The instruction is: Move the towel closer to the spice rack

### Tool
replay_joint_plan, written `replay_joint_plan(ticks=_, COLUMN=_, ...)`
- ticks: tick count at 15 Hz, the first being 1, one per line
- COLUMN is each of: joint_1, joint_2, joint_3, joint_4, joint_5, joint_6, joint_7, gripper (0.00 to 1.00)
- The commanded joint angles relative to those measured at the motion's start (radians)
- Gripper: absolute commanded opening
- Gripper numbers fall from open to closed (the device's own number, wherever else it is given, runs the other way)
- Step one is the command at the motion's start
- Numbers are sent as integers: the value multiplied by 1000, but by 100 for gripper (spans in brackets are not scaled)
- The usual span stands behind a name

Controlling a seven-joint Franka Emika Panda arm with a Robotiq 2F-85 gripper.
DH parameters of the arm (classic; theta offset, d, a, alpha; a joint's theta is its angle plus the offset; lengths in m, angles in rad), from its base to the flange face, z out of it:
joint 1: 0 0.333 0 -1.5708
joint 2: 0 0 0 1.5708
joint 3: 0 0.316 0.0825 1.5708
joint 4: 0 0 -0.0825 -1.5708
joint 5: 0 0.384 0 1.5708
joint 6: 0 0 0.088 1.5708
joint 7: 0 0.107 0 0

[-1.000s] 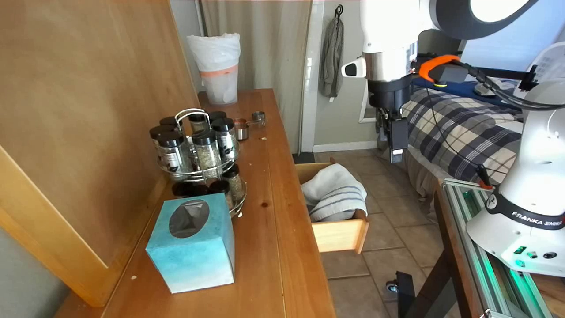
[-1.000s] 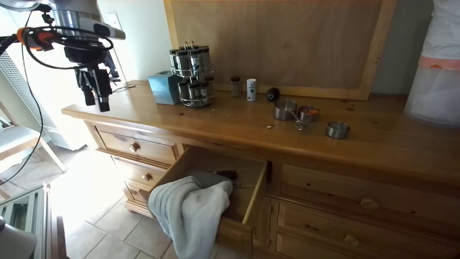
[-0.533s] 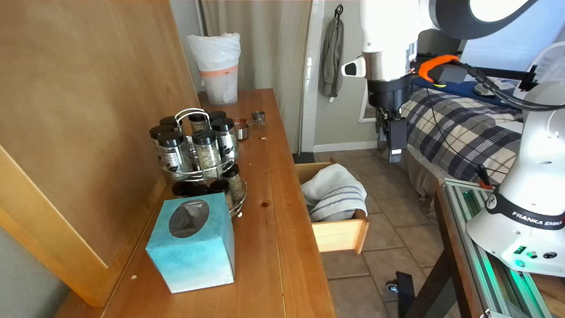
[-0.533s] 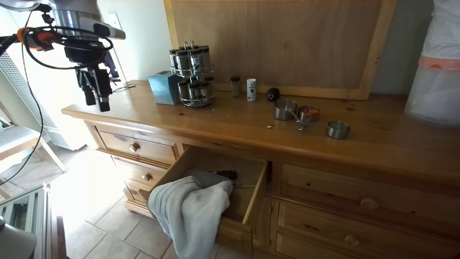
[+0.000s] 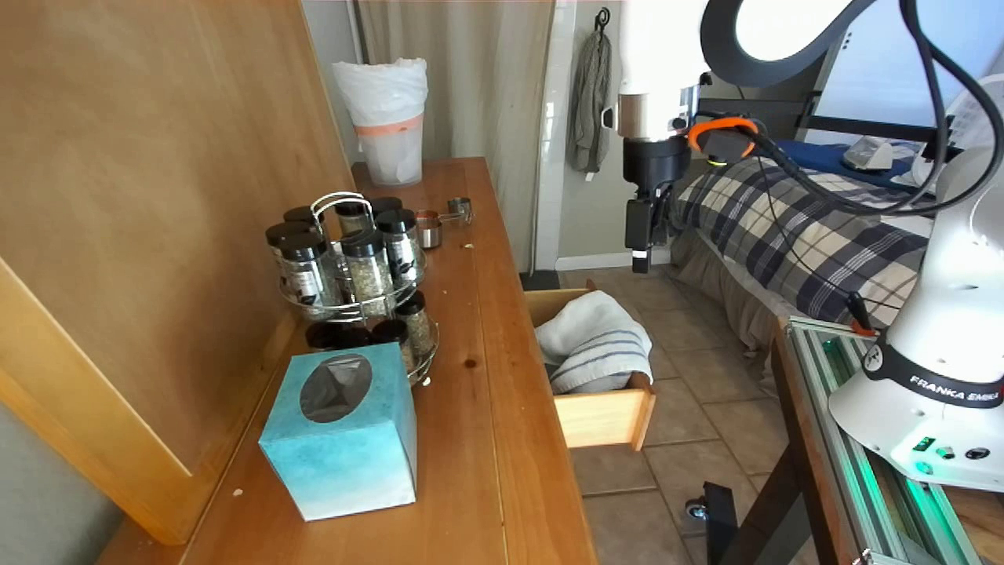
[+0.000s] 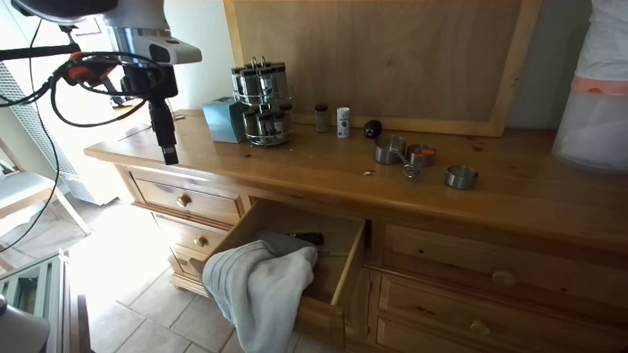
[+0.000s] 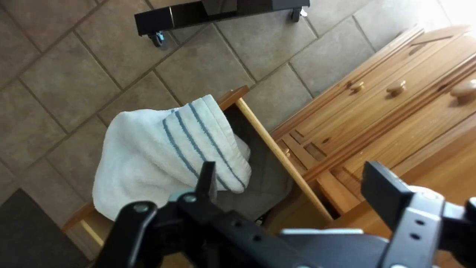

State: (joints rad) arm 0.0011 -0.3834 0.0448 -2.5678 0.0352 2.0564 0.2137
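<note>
In the wrist view, the jaws are standing wide apart in the lower half of the frame, a gap showing between them. The white, blue-striped towel [image 7: 143, 152] is draping over the front of a pulled-out drawer [image 7: 279, 153], left of centre. In an exterior view, the spice rack [image 6: 263, 101] is standing upright on the tabletop [image 6: 314, 166], in the upper left of the frame, just beside a blue tissue box [image 6: 222, 121]. Metal measuring cups [image 6: 389, 152] are sitting right of centre, and the arm [image 6: 142, 41] is hanging at the upper left, well apart from the towel.
</note>
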Motion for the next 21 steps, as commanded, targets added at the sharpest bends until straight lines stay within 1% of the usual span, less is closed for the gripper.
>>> replay_joint_plan(ticks=1, joint_1=-69, joint_2=55, joint_3=-29, joint_4=-13, joint_5=2, joint_6=111, joint_7=100, gripper=100)
replay_joint_plan(ticks=4, joint_1=-120, joint_2=113, joint_3=-42, joint_4=-43, joint_5=-4, joint_6=239, joint_7=202, gripper=100)
replay_joint_plan(ticks=8, joint_1=-173, joint_2=210, joint_3=-41, joint_4=-88, joint_5=-33, joint_6=392, joint_7=386, gripper=100)
replay_joint_plan(ticks=12, joint_1=-200, joint_2=322, joint_3=-66, joint_4=-94, joint_5=-62, joint_6=483, joint_7=564, gripper=100)
replay_joint_plan(ticks=14, joint_1=-194, joint_2=376, joint_3=-95, joint_4=-75, joint_5=-54, joint_6=505, joint_7=592, gripper=100)
replay_joint_plan(ticks=15, joint_1=-172, joint_2=322, joint_3=-98, joint_4=-97, joint_5=-40, joint_6=476, joint_7=542, gripper=100)
replay_joint_plan(ticks=17, joint_1=-169, joint_2=344, joint_3=-110, joint_4=-95, joint_5=-39, joint_6=482, joint_7=541, gripper=100)
replay_joint_plan(ticks=21, joint_1=-163, joint_2=337, joint_3=-108, joint_4=-95, joint_5=-39, joint_6=482, joint_7=541, gripper=100)
